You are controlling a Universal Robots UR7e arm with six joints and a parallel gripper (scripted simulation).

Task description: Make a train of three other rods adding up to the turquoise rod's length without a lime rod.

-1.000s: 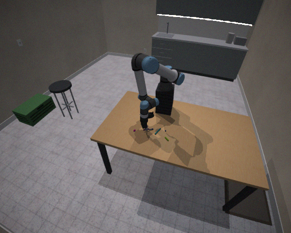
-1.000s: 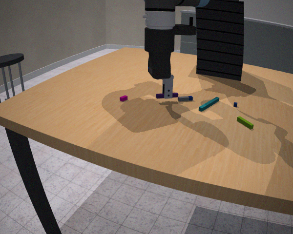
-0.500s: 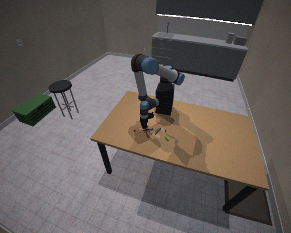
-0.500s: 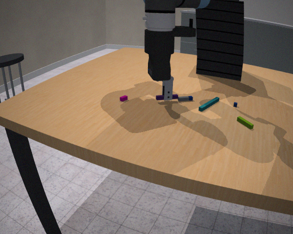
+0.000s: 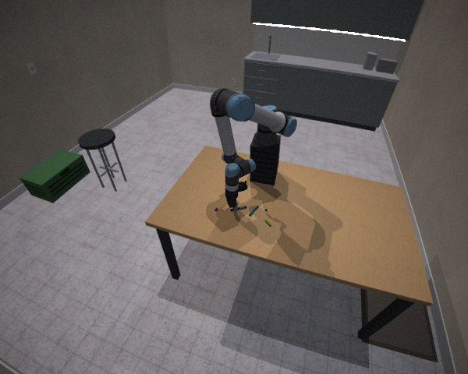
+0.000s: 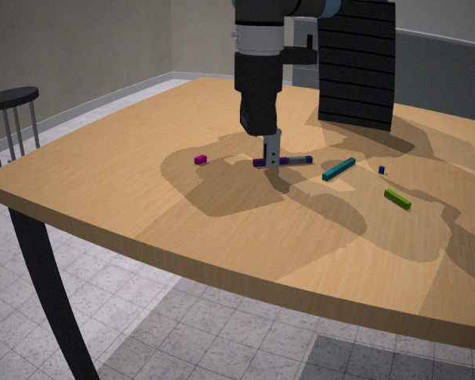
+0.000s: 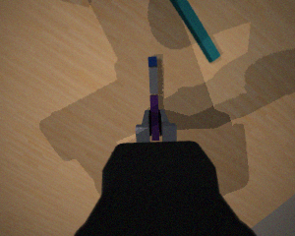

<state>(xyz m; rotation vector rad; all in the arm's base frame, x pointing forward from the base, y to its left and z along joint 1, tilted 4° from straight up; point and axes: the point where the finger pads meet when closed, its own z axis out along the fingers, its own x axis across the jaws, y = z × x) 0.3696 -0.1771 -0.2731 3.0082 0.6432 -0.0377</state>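
Observation:
My gripper (image 5: 235, 206) (image 6: 272, 162) (image 7: 154, 117) is shut on the purple rod (image 6: 259, 162) (image 7: 154, 104), at table height. The purple rod's far end is at the grey rod (image 6: 297, 161) (image 7: 153, 83), with hardly any gap visible, and looks in line with it. A blue rod (image 6: 309, 159) (image 7: 152, 62) sits at the grey rod's other end, in the same line. The turquoise rod (image 5: 253, 210) (image 6: 338, 169) (image 7: 197, 32) lies apart and slanted. Whether the purple rod's underside touches the table is hidden.
A magenta rod (image 5: 216, 209) (image 6: 200, 160) lies off the purple end of the line. A second blue rod (image 5: 265, 209) (image 6: 381, 169) and a lime rod (image 5: 267, 222) (image 6: 397, 199) lie beyond the turquoise rod. The robot's dark pedestal (image 5: 264, 160) (image 6: 355, 65) stands behind.

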